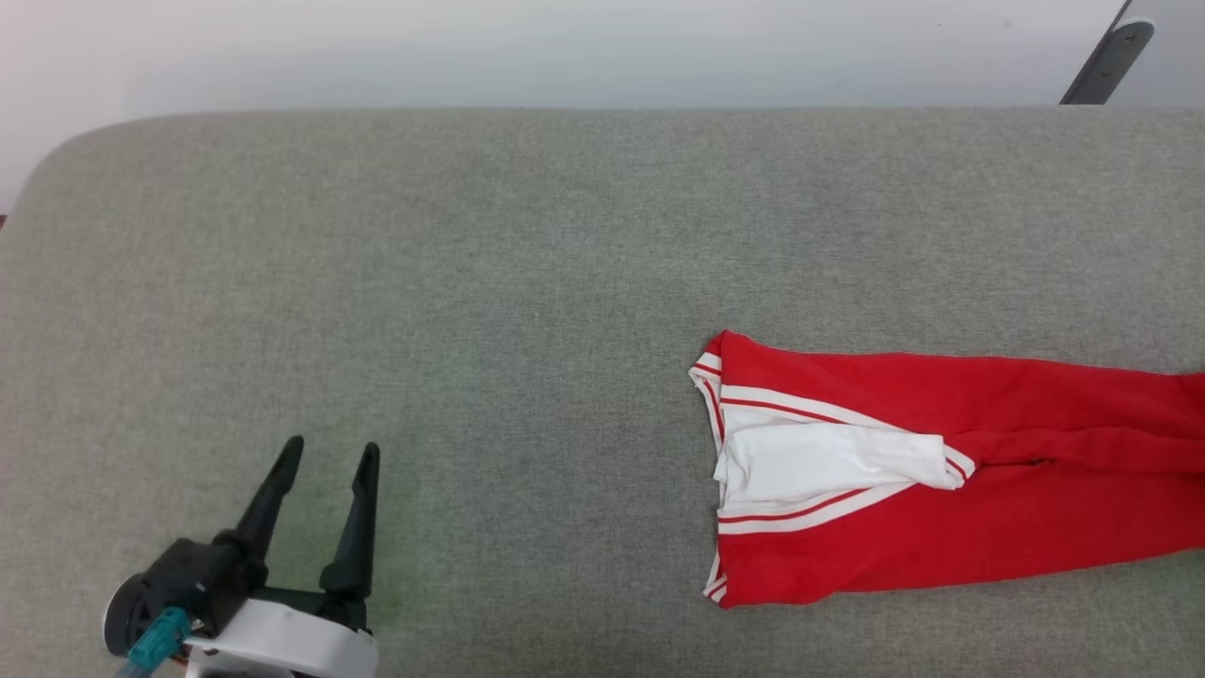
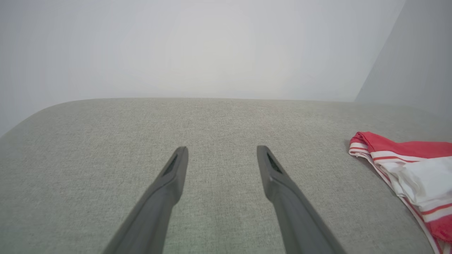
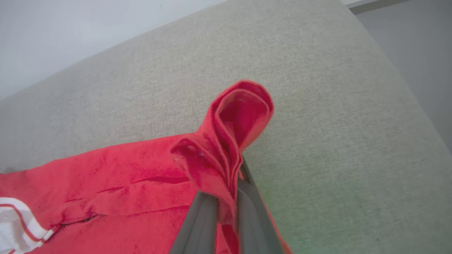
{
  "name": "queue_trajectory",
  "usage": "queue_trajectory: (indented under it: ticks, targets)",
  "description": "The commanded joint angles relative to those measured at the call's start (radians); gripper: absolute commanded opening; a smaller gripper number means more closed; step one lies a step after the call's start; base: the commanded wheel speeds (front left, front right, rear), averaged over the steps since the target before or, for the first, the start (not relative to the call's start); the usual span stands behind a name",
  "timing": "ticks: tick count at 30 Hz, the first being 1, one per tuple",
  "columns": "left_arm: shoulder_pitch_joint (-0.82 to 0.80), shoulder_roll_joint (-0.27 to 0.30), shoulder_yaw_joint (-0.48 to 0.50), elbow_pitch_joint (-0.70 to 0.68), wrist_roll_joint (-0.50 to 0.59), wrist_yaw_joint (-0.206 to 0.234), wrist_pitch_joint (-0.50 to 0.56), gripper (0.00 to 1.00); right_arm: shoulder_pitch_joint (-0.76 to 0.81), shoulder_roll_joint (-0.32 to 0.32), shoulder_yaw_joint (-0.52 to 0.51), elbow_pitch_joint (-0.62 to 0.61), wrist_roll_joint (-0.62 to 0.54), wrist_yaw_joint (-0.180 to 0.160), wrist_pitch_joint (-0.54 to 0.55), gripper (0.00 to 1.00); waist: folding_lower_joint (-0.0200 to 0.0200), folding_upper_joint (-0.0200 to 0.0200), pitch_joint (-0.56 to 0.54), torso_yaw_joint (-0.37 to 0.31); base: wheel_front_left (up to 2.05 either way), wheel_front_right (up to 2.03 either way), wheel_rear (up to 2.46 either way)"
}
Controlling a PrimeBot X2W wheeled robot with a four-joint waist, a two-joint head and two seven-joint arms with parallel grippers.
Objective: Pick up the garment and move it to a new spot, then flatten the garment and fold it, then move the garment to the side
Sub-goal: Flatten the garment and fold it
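The garment (image 1: 988, 490) lies on the right half of the grey fabric-covered counter (image 1: 471, 282). It is already doubled into a long band, with a white sleeve tucked on top near the striped neckline end. That end points toward the middle of the counter, and the red body runs off the right side of the head view.

The right gripper (image 3: 227, 190) has its jaws clamped on a bunched fold of red cloth at the hem end, and the fold stands up in a small hood above the fingers. The left gripper (image 1: 333, 444) hovers low at the near left, jaws wide apart and holding nothing, well apart from the shirt.

I judge this to be the folding step. The next move likely calls for lifting the pinched end and carrying it over toward the neckline without dragging the layers askew.

There is plenty of bare counter to the left of the shirt and beyond it. In the right wrist view, the counter's edge lies not far past the pinched end, so any swing that way has less margin.
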Motion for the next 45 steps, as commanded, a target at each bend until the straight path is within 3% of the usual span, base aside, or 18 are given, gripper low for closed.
queue_trajectory:
  ticks: [1, 11, 18, 26, 38, 39, 40, 41, 42, 45]
  targets:
    - [0.007, -0.002, 0.002, 0.000, 0.003, -0.002, -0.001, 1.00, 0.013, 0.016, 0.009, -0.035, -0.004, -0.002, 0.007, 0.00, 0.0000, 0.0000, -0.004, -0.005, 0.00, 0.00, 0.00]
    - [0.012, -0.008, 0.000, -0.004, -0.002, -0.002, -0.001, 1.00, 0.039, 0.122, 0.144, -0.380, -0.060, -0.002, 0.105, 0.00, 0.0000, 0.0000, -0.031, 0.012, 0.00, 0.00, 0.00]
    - [0.014, -0.019, -0.003, 0.000, -0.003, -0.002, -0.001, 1.00, 0.003, 0.220, 0.254, -0.512, -0.106, -0.002, 0.185, 0.00, 0.0000, 0.0000, -0.040, 0.045, 0.00, 0.00, 0.00]
    - [-0.009, -0.034, -0.021, 0.007, 0.001, -0.002, -0.001, 1.00, -0.079, 0.315, 0.377, -0.498, -0.166, -0.002, 0.213, 0.00, 0.0000, 0.0000, -0.036, 0.085, 0.00, 0.00, 0.00]
    - [-0.023, -0.042, -0.026, 0.018, -0.005, -0.002, -0.001, 1.00, -0.155, 0.347, 0.495, -0.338, -0.213, -0.002, 0.124, 0.00, 0.0000, 0.0000, -0.028, 0.105, 0.00, 0.00, 0.00]
    - [-0.023, -0.043, -0.025, 0.020, -0.005, -0.002, -0.001, 1.00, -0.160, 0.349, 0.498, -0.329, -0.213, -0.002, 0.111, 0.07, 0.0000, 0.0000, -0.029, 0.102, 0.00, 0.00, 0.00]
    - [-0.022, -0.043, -0.026, 0.022, -0.006, -0.002, -0.001, 1.00, -0.162, 0.352, 0.501, -0.321, -0.212, -0.002, 0.097, 0.33, 0.0000, 0.0000, -0.030, 0.098, 0.00, 0.00, 0.00]
    - [-0.021, -0.043, -0.026, 0.024, -0.006, -0.002, -0.001, 1.00, -0.163, 0.356, 0.503, -0.314, -0.207, -0.002, 0.083, 0.93, 0.0000, 0.0000, -0.033, 0.094, 0.00, 0.00, 0.00]
    - [-0.021, -0.043, -0.026, 0.027, -0.006, -0.002, -0.001, 1.00, -0.164, 0.358, 0.505, -0.309, -0.196, -0.002, 0.070, 1.00, 0.0000, 0.0000, -0.036, 0.088, 0.00, 0.00, 0.00]
    - [-0.016, -0.039, -0.028, 0.034, -0.007, -0.002, -0.001, 1.00, -0.165, 0.348, 0.500, -0.302, -0.163, -0.002, 0.042, 1.00, 0.0000, 0.0000, -0.049, 0.072, 0.00, 0.00, 0.00]
